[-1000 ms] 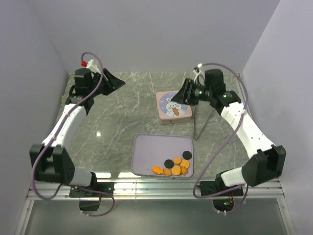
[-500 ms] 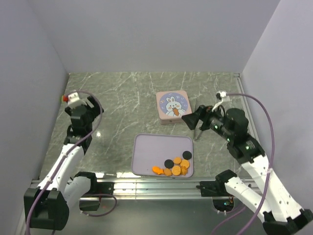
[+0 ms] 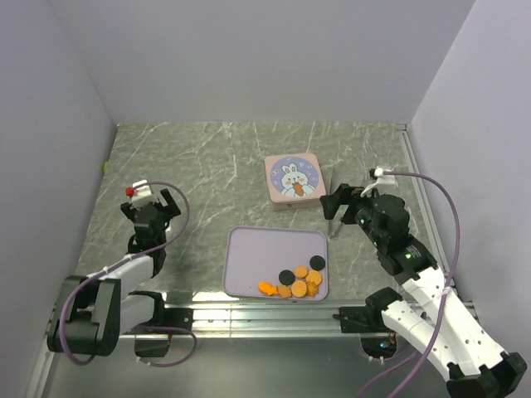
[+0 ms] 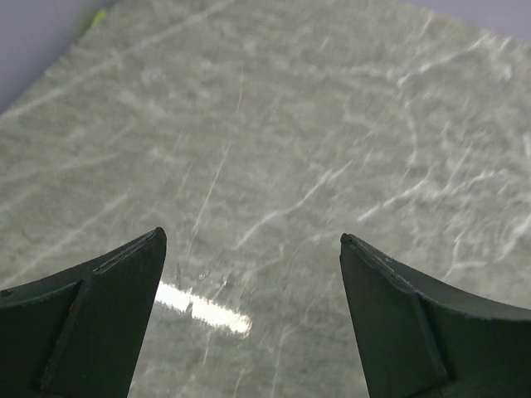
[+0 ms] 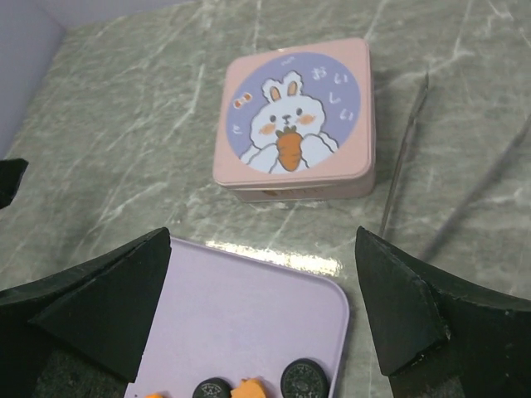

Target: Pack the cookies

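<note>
Your left gripper (image 4: 253, 240) stands open: its two dark, matte, wedge-shaped fingers (image 4: 99, 307) are spread wide, and between them there is only the table (image 4: 290, 124), a glossy grey-green marble-patterned top with pale veins and a bright streak of glare just beside the left-hand finger.

Your right gripper (image 5: 264, 236) is open too, its blunt black fingers (image 5: 108, 298) parted wide and holding nothing. Ahead of those fingertips sits a square pink tin (image 5: 294, 120) with rounded corners; its lid is on and shows a white rabbit holding an orange carrot inside a lilac circle.

Beneath and between the right fingers lies a smooth pale lilac tray (image 5: 249, 307), a shallow rounded rectangle with a raised rim. The cookies (image 3: 296, 282) are in it, small flat discs bunched in the corner nearest the right arm's base, well back from the fingertips toward the wrist (the wrist camera catches only two ridged black rounds and slivers of orange at its lower edge). From above you see mostly orange pieces with two black rounds beside them, lying close together, some overlapping.
</note>
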Tool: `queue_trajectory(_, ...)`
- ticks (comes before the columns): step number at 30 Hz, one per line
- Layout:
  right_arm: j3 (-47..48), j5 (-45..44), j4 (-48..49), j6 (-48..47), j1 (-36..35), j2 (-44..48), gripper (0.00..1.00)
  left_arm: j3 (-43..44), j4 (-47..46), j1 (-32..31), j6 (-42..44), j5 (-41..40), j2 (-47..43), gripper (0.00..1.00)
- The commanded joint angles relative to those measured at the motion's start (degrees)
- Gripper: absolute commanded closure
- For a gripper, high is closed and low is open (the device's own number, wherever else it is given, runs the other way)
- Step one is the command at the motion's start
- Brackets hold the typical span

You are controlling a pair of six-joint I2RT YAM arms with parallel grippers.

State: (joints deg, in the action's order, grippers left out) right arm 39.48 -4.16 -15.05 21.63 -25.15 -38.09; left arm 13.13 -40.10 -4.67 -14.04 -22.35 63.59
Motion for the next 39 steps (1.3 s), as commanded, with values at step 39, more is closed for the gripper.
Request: queue_trajectory(39, -25.9, -16.7, 57.2, -14.7, 14.9, -20.3, 0.00, 0.3, -30.7, 1.9, 3.7, 5.9, 20.0, 0.00)
